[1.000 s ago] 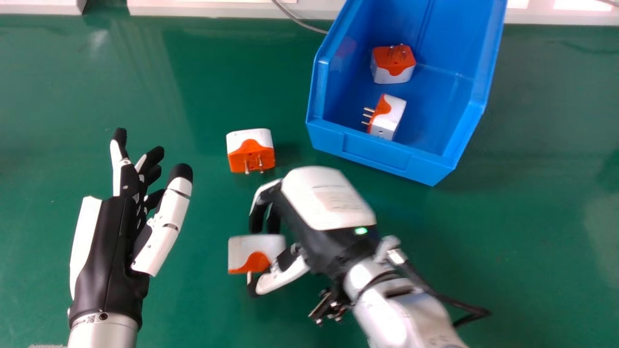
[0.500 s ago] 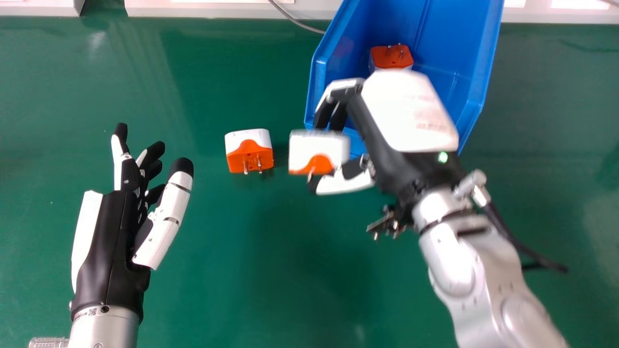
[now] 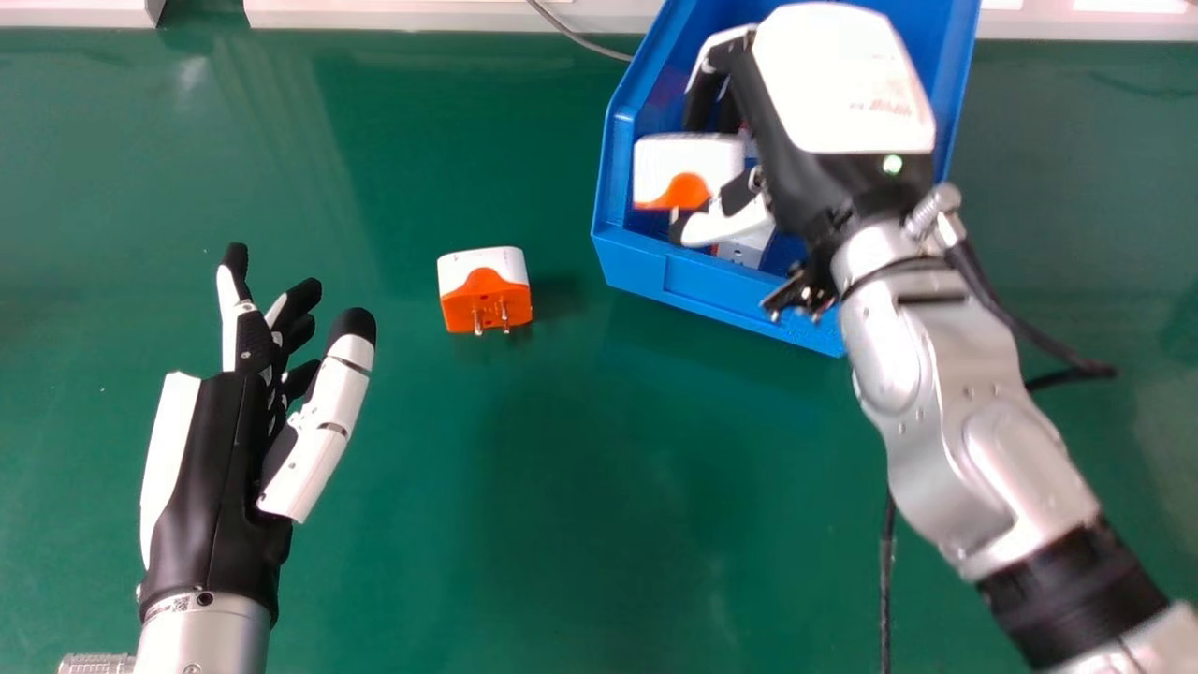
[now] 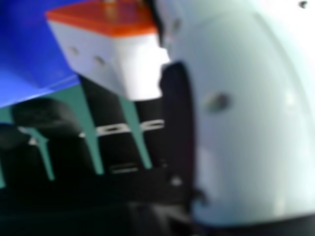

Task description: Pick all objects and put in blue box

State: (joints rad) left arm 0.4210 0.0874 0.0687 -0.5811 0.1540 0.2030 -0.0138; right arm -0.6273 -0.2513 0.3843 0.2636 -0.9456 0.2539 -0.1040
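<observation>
Orange and white plastic makes up the held adapter (image 3: 681, 164), which the right hand (image 3: 838, 80) grasps between its thumb and bent fingers. In the head view the adapter lies over the opening of the blue box (image 3: 697, 281), close to the box's left wall; whether it is above the rim or already below it, I cannot tell. Its white body faces the far side and its orange part the near side, where a pin shows beside the thumb. The right hand view has the same adapter pinched by the thumb, with dark fingers across from it and blue box wall behind. Down in the box, near its front wall, sits a second adapter (image 3: 744, 251), partly covered by the right thumb. Outside, on the green table (image 3: 393, 562) to the left of the box and well apart from it, rests a third adapter (image 3: 482, 279), its white part away from the robot and its orange pin face turned toward the near side. At the left of the head view, the left hand (image 3: 211, 477) is released over the table, fingers loosely extended, thumb apart, with nothing held. A grey cable (image 3: 585, 40) runs to the far left side of the box.
</observation>
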